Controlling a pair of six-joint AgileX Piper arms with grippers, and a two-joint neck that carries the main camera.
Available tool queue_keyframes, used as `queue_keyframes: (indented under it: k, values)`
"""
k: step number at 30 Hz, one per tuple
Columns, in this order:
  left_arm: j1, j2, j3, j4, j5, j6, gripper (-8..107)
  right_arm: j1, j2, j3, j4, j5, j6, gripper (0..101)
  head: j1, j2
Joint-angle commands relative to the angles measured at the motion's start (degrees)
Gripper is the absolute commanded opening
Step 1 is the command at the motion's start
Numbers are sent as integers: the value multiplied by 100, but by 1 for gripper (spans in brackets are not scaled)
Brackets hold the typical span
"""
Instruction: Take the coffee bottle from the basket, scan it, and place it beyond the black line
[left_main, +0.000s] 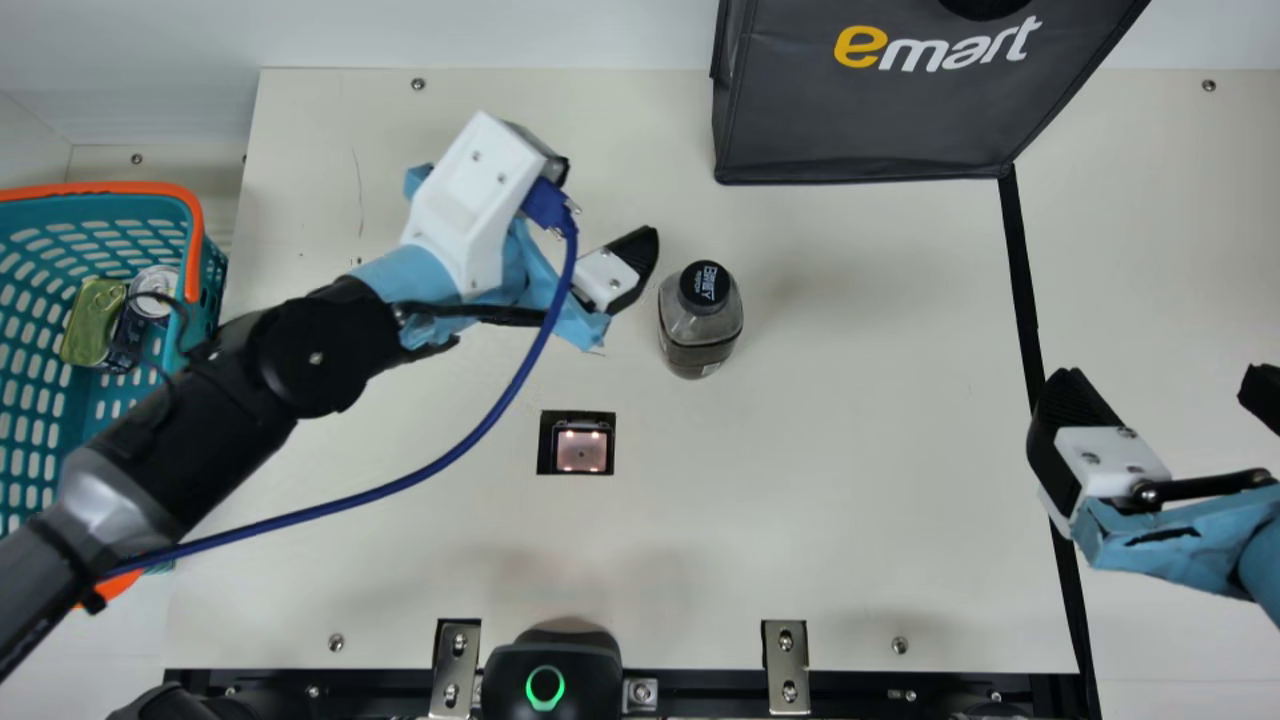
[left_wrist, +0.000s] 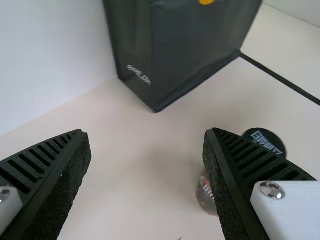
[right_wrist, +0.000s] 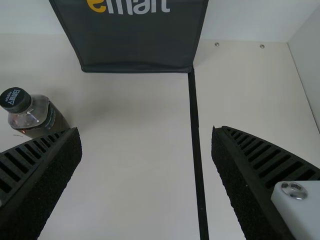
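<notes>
1. Two grippers are spread wide, neither pinching anything: my left gripper (left_main: 628, 262) and my right gripper (left_main: 1162, 385).
2. The coffee bottle (left_main: 700, 325) stands upright on the tabletop (left_main: 870, 430), just beside a finger of my left gripper, outside the gap.
3. The scanner (left_main: 581, 448) sits nearer the front edge than the bottle, slightly to its left.
4. To the right, I have a broad stretch of tabletop between bottle and black line (left_main: 1022, 290).
5. One finger of my right gripper shows over that line in the main view.
6. The dark bag (left_main: 860, 120) bounds my room at the back, its corner meeting the line; the basket (left_main: 193, 240) borders the left edge.
</notes>
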Motion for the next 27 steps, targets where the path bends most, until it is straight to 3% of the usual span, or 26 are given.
queue_keyframes:
  k: [1, 14, 27]
  values:
    - [79, -101, 83, 225, -66, -337, 90, 0, 0, 0, 0, 0, 0, 91, -148, 9]
    - [615, -637, 535, 1427, -260, -1669, 90, 0, 0, 0, 0, 0, 0, 91, -148, 9]
    - [1060, -1174, 753, 2542, -88, -2835, 90, 0, 0, 0, 0, 0, 0, 91, -148, 9]
